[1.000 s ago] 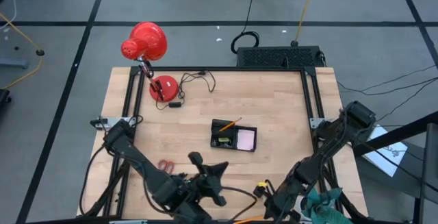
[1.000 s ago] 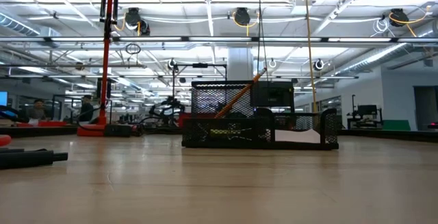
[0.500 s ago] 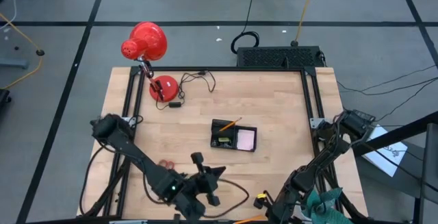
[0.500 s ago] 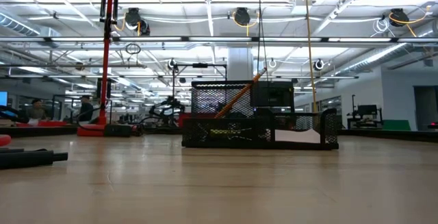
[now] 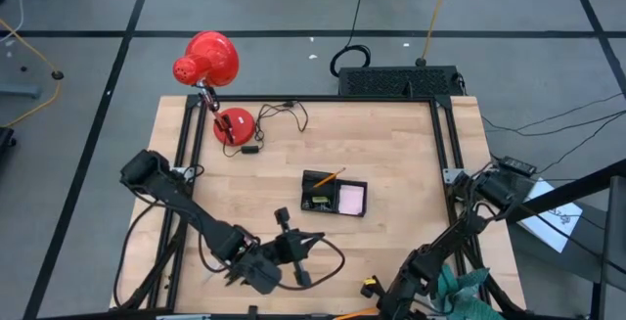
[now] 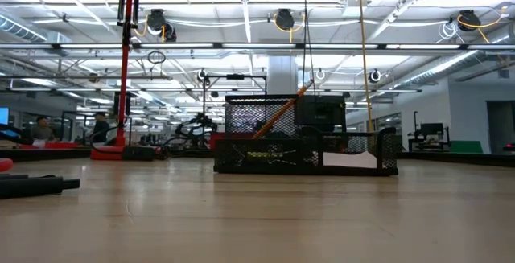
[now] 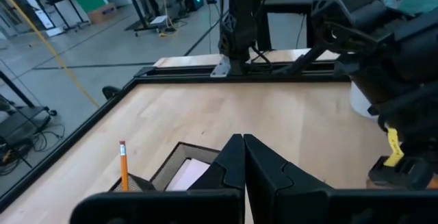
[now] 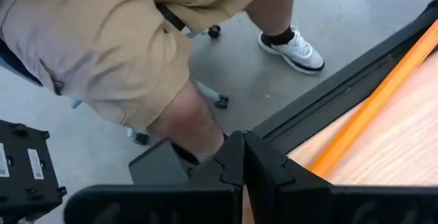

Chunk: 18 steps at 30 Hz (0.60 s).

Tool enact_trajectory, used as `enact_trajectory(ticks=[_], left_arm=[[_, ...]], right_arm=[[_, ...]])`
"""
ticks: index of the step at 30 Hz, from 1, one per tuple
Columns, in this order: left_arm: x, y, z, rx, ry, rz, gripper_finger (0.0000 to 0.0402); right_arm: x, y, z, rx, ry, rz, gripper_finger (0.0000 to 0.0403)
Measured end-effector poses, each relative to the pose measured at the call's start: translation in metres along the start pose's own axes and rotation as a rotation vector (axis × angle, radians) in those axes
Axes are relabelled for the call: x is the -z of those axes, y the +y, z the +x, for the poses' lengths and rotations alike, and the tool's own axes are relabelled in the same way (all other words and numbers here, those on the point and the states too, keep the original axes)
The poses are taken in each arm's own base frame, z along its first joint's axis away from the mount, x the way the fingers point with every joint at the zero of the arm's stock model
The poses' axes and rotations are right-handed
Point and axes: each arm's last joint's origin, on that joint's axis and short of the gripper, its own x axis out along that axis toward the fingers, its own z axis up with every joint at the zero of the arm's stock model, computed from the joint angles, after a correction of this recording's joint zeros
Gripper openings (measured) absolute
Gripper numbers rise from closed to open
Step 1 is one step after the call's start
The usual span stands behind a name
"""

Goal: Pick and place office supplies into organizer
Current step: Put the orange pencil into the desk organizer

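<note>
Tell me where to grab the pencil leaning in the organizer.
Grip the pencil on its bare upper shaft, just below the eraser end, coming from above. It leans out of the organizer, so that end stands free while the lower end is boxed in by the walls.

Organizer (image 5: 335, 194): mid-table, orange pencil (image 5: 330, 176) slanting out, pink sticky-note pad (image 5: 351, 199) inside.
Left gripper (image 5: 284, 219): fingers together, near the organizer.
Right arm (image 5: 460, 237): by the table's right edge.
Red desk lamp (image 5: 207, 63): far left corner.
</note>
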Motion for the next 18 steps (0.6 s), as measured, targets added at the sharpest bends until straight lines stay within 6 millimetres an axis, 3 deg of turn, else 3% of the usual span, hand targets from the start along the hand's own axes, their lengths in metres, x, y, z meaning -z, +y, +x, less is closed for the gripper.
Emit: enact_trajectory(ticks=[18], left_arm=[[0.001,-0.001,0.000,0.026,0.009,-0.007,0.0004]], right_arm=[[0.017,-0.032,-0.009,0.124,0.162,0.140,0.0000]])
